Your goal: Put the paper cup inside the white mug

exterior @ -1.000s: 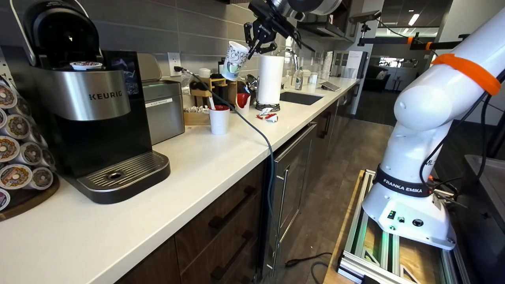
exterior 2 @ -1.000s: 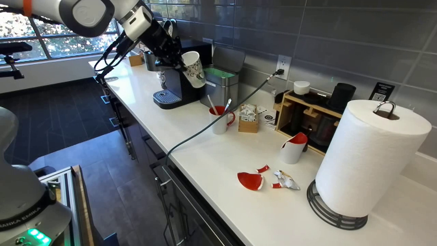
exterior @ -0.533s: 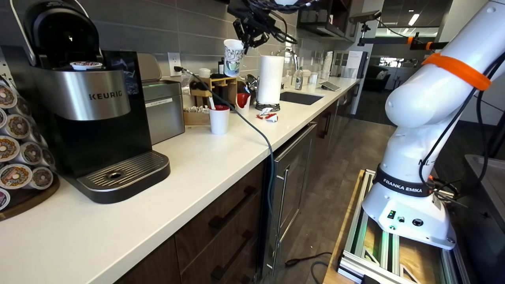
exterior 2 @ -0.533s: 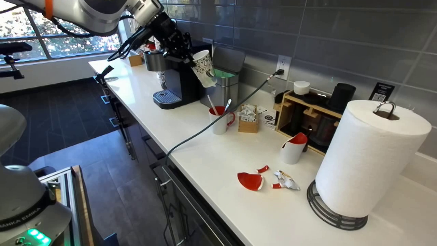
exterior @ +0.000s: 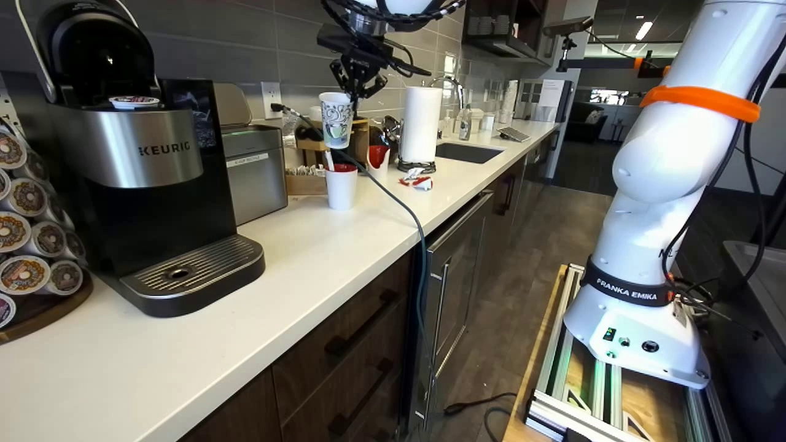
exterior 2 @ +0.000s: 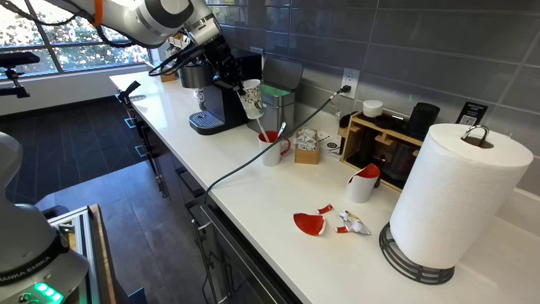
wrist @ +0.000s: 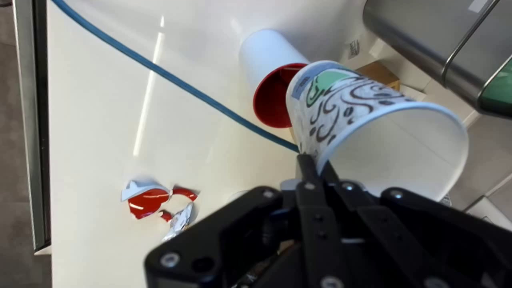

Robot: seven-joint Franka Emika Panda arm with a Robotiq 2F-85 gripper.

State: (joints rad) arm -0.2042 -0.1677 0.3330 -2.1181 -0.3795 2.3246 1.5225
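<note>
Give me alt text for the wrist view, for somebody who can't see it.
Black fingers pinch a patterned paper cup by its rim, open mouth visible. The cup partly hides a white mug with a red inside, on a white counter. A blue cable runs over the counter; broken red pieces and crumpled foil lie lower left.

In an exterior view, KEURIG stands on the coffee machine (exterior: 144, 166) at left — FRANKA EMIKA on the black arm band (exterior: 626, 291), right. The bin label (exterior: 247, 159) is too blurred.

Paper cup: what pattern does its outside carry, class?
The paper cup bears dark swirls and a green patch on white; clearest in the wrist view.
</note>
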